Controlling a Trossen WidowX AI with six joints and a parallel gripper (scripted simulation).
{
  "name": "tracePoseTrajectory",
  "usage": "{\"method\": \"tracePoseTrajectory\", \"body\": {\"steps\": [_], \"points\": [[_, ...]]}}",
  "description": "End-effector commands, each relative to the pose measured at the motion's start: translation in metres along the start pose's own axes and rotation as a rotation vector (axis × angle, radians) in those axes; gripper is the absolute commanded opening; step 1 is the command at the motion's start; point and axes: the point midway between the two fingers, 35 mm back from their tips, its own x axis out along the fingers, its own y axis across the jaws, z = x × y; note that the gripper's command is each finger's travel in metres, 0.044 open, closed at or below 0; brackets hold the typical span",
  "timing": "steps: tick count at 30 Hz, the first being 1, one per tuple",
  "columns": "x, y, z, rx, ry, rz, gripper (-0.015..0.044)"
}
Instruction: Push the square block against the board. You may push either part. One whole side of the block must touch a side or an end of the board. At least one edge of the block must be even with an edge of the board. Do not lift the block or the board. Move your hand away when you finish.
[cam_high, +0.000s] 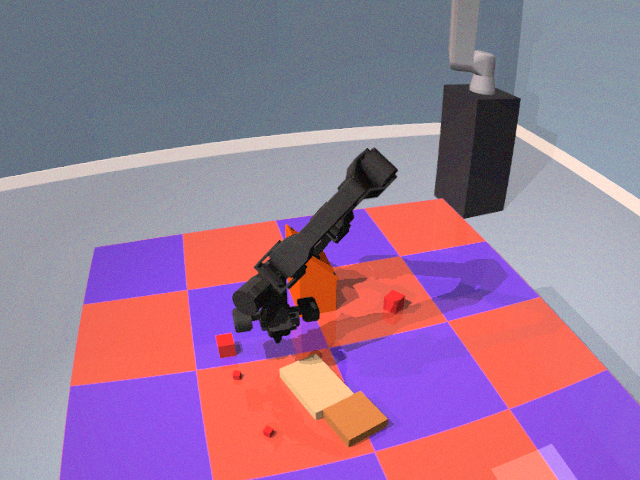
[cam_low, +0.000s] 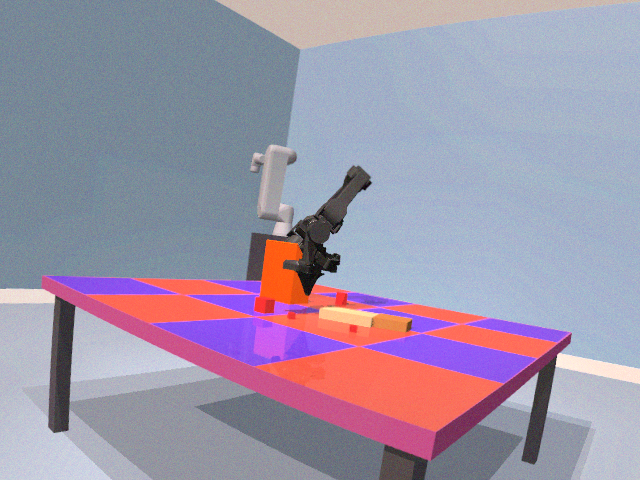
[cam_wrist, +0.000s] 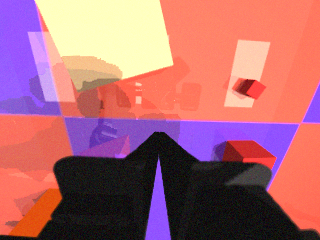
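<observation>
The square block (cam_high: 355, 417) (cam_low: 392, 322) is orange-brown and lies flat at the near end of the board (cam_high: 314, 384) (cam_low: 343, 316) (cam_wrist: 110, 35), a longer cream piece. One side of the block faces the board's end with no visible gap. The block sits a little sideways: a small strip of the board's end shows at the left corner, and the block's right corner stands slightly past the board's. My gripper (cam_high: 277, 338) (cam_low: 308, 293) (cam_wrist: 159, 136) is shut and empty, above the table beyond the board's far end, apart from both parts.
An orange upright block (cam_high: 317, 289) (cam_low: 279, 271) (cam_wrist: 37, 215) stands behind the gripper. Larger red cubes (cam_high: 225, 345) (cam_high: 393, 302) lie left and right of it. Two small red cubes (cam_high: 236, 375) (cam_high: 268, 431) lie left of the board.
</observation>
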Motion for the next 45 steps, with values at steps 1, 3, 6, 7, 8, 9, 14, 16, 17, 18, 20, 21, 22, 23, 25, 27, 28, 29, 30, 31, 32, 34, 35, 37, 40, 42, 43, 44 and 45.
{"method": "tracePoseTrajectory", "body": {"steps": [1,3,6,7,8,9,14,16,17,18,20,21,22,23,25,27,28,29,30,31,32,34,35,37,40,42,43,44,45], "points": [[-0.001,-0.004,0.013,0.092,-0.006,-0.002,0.0000],[-0.002,-0.006,0.021,0.161,-0.006,-0.003,0.0000],[-0.003,-0.009,0.032,0.264,-0.006,-0.003,0.0000],[-0.003,-0.010,0.036,0.299,-0.006,-0.004,0.0000],[-0.004,-0.011,0.040,0.333,-0.006,-0.004,0.0000],[-0.004,-0.011,0.044,0.368,-0.006,-0.004,0.0000],[-0.005,-0.014,0.064,0.540,-0.005,-0.005,0.0000],[-0.005,-0.015,0.072,0.609,-0.005,-0.005,0.0000],[-0.005,-0.015,0.076,0.643,-0.005,-0.005,0.0000],[-0.006,-0.015,0.080,0.678,-0.005,-0.005,0.0000],[-0.006,-0.015,0.088,0.747,-0.006,-0.005,0.0000],[-0.006,-0.015,0.092,0.781,-0.006,-0.005,0.0000],[-0.006,-0.015,0.095,0.816,-0.006,-0.004,0.0000],[-0.006,-0.015,0.099,0.851,-0.006,-0.004,0.0000],[-0.006,-0.015,0.107,0.920,-0.005,-0.004,0.0000],[-0.006,-0.014,0.115,0.988,-0.005,-0.003,0.0000],[-0.006,-0.014,0.118,1.023,-0.005,-0.003,0.0000],[-0.006,-0.014,0.122,1.057,-0.005,-0.003,0.0000],[-0.006,-0.013,0.126,1.092,-0.005,-0.003,0.0000],[-0.006,-0.013,0.130,1.126,-0.004,-0.002,0.0000],[-0.006,-0.012,0.133,1.161,-0.004,-0.002,0.0000],[-0.006,-0.011,0.140,1.224,-0.004,-0.001,0.0000],[-0.006,-0.011,0.142,1.241,-0.003,-0.001,0.0000],[-0.006,-0.011,0.142,1.247,-0.003,-0.001,0.0000],[-0.006,-0.011,0.142,1.247,-0.003,-0.001,0.0000],[-0.006,-0.011,0.142,1.247,-0.003,-0.001,0.0000],[-0.003,-0.011,0.143,1.247,-0.003,-0.001,0.0000],[0.007,-0.011,0.143,1.247,-0.004,-0.001,0.0000],[0.022,-0.011,0.143,1.247,-0.003,-0.001,0.0000]]}}
